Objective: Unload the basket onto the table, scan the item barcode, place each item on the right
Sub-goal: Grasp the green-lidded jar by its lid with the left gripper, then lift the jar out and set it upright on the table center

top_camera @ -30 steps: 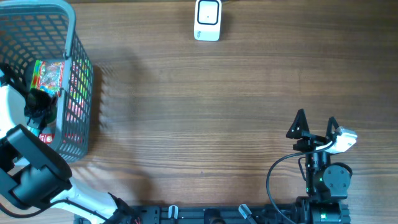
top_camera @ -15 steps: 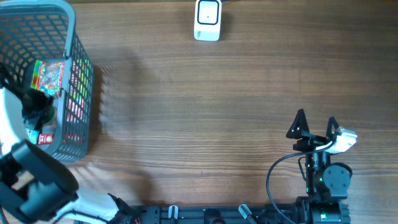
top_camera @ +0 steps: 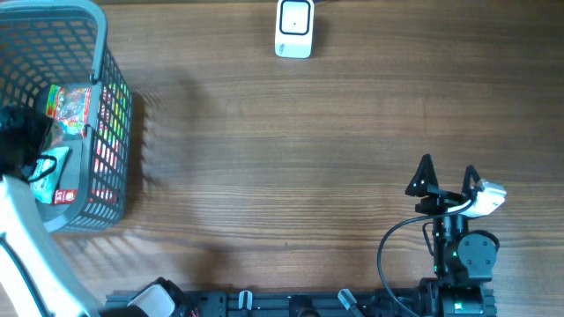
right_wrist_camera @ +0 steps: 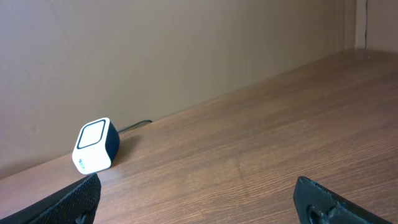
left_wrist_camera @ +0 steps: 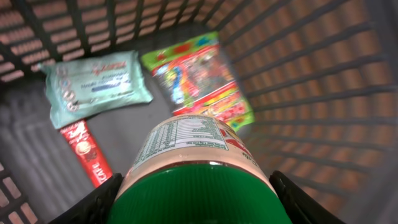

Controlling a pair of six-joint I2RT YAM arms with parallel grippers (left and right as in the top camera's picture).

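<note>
Clamping green-capped bottle, left claw in basket, bottle hidden overhead

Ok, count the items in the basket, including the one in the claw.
4: green-capped bottle in the left claw; teal wipes pack on the basket floor; colourful sweets bag beside it; red sachet next to the wipes. The bottle may hide others.

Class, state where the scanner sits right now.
In the overhead view the scanner sits at the table's far edge, near the middle, well right of the basket.
</note>
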